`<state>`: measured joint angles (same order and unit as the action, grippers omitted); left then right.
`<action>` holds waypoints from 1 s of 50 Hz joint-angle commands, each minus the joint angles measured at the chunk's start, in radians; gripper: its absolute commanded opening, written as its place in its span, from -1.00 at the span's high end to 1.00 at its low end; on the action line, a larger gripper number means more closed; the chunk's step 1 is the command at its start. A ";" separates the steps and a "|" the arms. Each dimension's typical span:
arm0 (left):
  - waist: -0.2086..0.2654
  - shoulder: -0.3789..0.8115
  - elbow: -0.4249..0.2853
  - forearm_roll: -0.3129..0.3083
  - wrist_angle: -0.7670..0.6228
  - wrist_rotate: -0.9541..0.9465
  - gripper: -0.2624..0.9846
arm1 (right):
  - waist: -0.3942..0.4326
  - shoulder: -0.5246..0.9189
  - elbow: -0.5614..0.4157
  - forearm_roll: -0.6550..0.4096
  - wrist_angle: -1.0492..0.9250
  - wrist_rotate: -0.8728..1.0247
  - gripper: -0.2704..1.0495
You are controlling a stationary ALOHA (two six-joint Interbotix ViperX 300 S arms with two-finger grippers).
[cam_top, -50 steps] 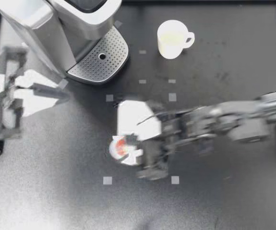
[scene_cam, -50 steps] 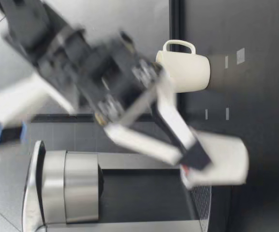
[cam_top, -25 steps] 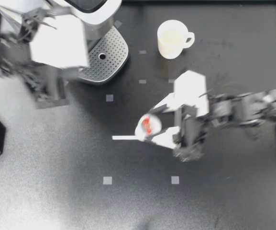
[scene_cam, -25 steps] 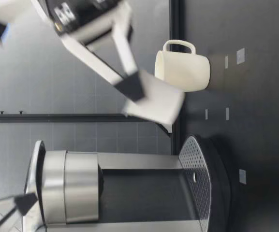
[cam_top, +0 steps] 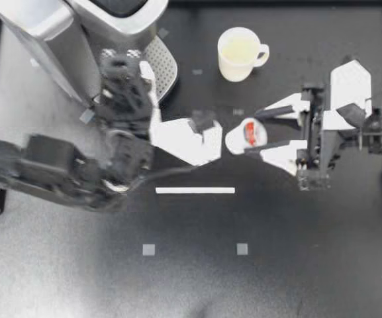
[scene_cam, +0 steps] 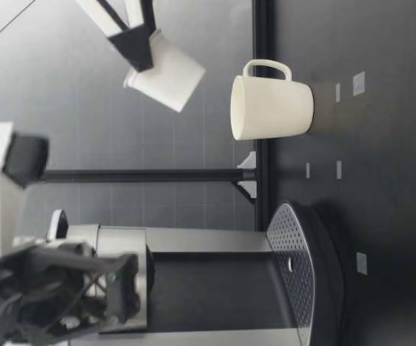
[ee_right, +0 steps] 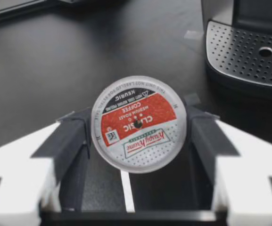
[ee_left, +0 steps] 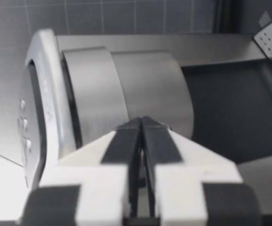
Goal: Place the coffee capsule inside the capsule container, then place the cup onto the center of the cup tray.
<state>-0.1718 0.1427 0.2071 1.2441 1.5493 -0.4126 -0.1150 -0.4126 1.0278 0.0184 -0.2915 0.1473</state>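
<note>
Our right gripper (cam_top: 260, 132) has lifted the coffee capsule (cam_top: 245, 133), pinched between its fingers, while our left gripper (cam_top: 204, 132) — pressed together, empty — has swung toward the coffee machine (cam_top: 98, 33), likely to open it.

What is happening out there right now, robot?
Right gripper shut on capsule, held above table. Left gripper shut, empty, by coffee machine. Cup stands off the tray.
</note>
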 commanded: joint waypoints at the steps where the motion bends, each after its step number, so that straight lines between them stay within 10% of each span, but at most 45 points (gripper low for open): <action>1: 0.000 -0.015 -0.023 0.034 0.017 -0.009 0.43 | -0.008 -0.014 -0.006 0.000 -0.009 -0.002 -0.14; 50: 0.055 -0.044 0.066 0.196 0.026 -0.063 0.43 | -0.008 0.000 -0.003 0.000 -0.017 0.003 -0.14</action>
<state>-0.1273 0.1427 0.2838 1.4189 1.5739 -0.4755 -0.1166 -0.4080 1.0354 0.0184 -0.2976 0.1503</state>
